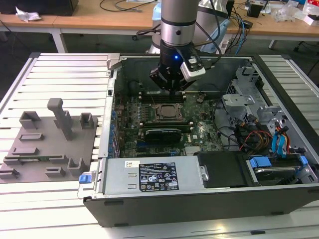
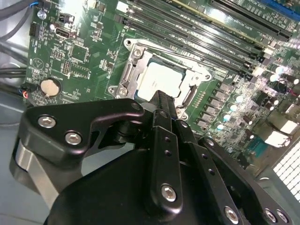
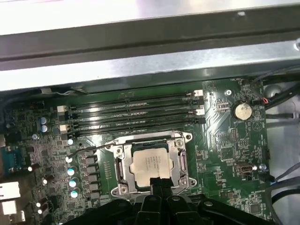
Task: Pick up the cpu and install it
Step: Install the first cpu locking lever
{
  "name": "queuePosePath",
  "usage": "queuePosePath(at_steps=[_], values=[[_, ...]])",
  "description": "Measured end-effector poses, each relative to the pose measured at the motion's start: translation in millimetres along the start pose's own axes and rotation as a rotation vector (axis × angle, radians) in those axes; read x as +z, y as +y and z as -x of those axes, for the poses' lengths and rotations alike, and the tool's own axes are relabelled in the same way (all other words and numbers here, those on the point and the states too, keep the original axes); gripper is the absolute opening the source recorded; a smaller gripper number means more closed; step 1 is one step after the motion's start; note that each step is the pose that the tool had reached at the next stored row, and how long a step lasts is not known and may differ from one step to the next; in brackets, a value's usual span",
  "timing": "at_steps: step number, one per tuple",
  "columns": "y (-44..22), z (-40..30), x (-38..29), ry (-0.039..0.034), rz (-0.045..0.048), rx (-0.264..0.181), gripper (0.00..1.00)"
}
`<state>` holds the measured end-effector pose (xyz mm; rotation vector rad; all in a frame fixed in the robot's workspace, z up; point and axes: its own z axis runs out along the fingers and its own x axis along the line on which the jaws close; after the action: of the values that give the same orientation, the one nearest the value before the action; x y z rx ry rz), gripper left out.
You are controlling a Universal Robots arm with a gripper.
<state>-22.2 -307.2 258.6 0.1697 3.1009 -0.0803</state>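
The cpu (image 3: 151,163) lies flat in the socket frame (image 3: 180,163) on the green motherboard (image 3: 229,145), pale silver top facing up, metal frame edges around all four sides. The second wrist view shows the same seating: cpu (image 2: 157,80) square inside the frame (image 2: 136,54).

The claw (image 3: 161,183) hangs just above the cpu's near edge, dark fingers (image 2: 161,110) drawn together into one narrow tip. Nothing is held between them; no gap shows between the tips. Whether the tip touches the chip cannot be told.

In the exterior view the claw (image 1: 172,91) sits under the arm (image 1: 178,25), inside the open computer case (image 1: 199,199), just beyond the socket frame (image 1: 164,113).

Black memory slots (image 3: 136,112) run in parallel rows beside the socket. A round coin battery (image 3: 242,110) sits on the board well apart from the socket, past the slot ends.

The case lies on a slatted worktop (image 1: 60,69). A grey plastic tray (image 1: 47,149) with upright blocks rests on the worktop at the exterior view's left, beside the case. Cables and blue clips (image 1: 259,162) fill the case at the exterior view's right.
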Motion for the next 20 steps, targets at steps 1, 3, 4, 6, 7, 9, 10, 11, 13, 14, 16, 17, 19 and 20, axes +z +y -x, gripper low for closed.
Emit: queuePosePath(at_steps=[1, 3, 4, 6, 7, 9, 10, 11, 13, 14, 16, 17, 19, 20], values=[[0.0, 0.0, 0.0, -0.0004, 0.0004, -0.008, 0.11], [0.0, 0.0, 0.0, -0.0013, 0.0010, -0.027, 0.11], [0.0, 0.0, 0.0, -0.0016, 0.0013, -0.034, 0.11], [0.0, 0.0, 0.0, -0.0032, 0.0025, -0.064, 0.11], [0.0, 0.0, 0.0, -0.0039, 0.0029, -0.078, 0.11], [0.0, 0.0, 0.0, -0.0050, 0.0038, -0.100, 0.11], [0.0, 0.0, 0.0, -0.0055, 0.0042, -0.112, 0.11], [0.0, 0.0, 0.0, -0.0060, 0.0046, -0.123, 0.11], [0.0, 0.0, 0.0, -0.0077, 0.0059, -0.157, 0.11], [0.0, 0.0, 0.0, -0.0083, 0.0063, -0.167, 0.11], [-0.1, -0.1, -0.1, -0.0091, 0.0081, -0.183, 0.11], [0.0, 0.0, 0.0, -0.0088, 0.0231, -0.181, 0.11], [0.1, -0.1, 0.0, -0.0084, 0.0363, -0.179, 0.11], [0.0, -0.4, 0.0, -0.0084, 0.0371, -0.179, 0.11]])
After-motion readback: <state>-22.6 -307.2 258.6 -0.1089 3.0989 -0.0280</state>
